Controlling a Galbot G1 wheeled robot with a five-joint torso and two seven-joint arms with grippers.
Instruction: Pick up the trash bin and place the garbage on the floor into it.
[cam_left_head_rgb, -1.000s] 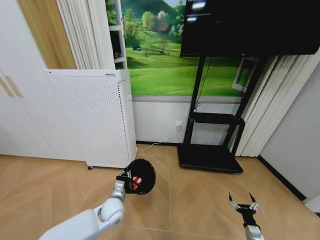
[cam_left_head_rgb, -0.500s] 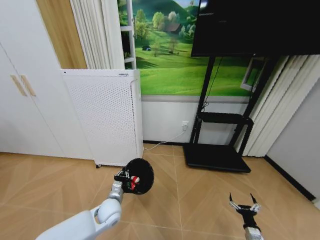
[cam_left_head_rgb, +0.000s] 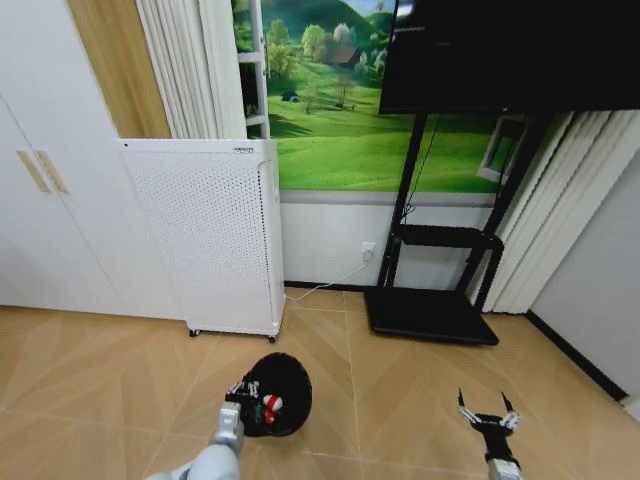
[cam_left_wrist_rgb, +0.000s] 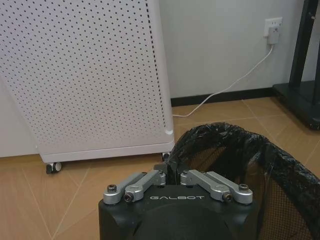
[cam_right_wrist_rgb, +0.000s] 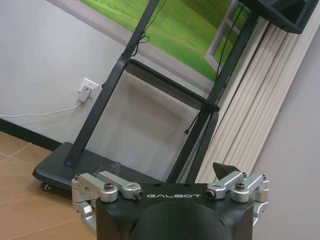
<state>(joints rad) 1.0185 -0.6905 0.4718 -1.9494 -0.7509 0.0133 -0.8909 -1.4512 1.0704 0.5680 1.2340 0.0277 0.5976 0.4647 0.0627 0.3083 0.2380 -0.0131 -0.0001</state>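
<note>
One trash bin (cam_left_head_rgb: 278, 393) — black wire mesh with a dark liner, held low over the wooden floor (cam_left_head_rgb: 400, 380); red and white litter (cam_left_head_rgb: 270, 405) lies inside. Left gripper (cam_left_head_rgb: 245, 392): fingers (cam_left_wrist_rgb: 150, 178) pinched closed on the bin's near rim, the open mouth just beyond the fingertips. White perforated appliance (cam_left_head_rgb: 205, 235) stands well beyond the bin, against the wall. Right gripper (cam_left_head_rgb: 488, 417): fingers spread wide, nothing between them — TV stand (cam_right_wrist_rgb: 100, 165) far ahead of the tips.

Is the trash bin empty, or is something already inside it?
Not empty: red-and-white litter lies inside the trash bin, which the left claw grips by its rim.
</note>
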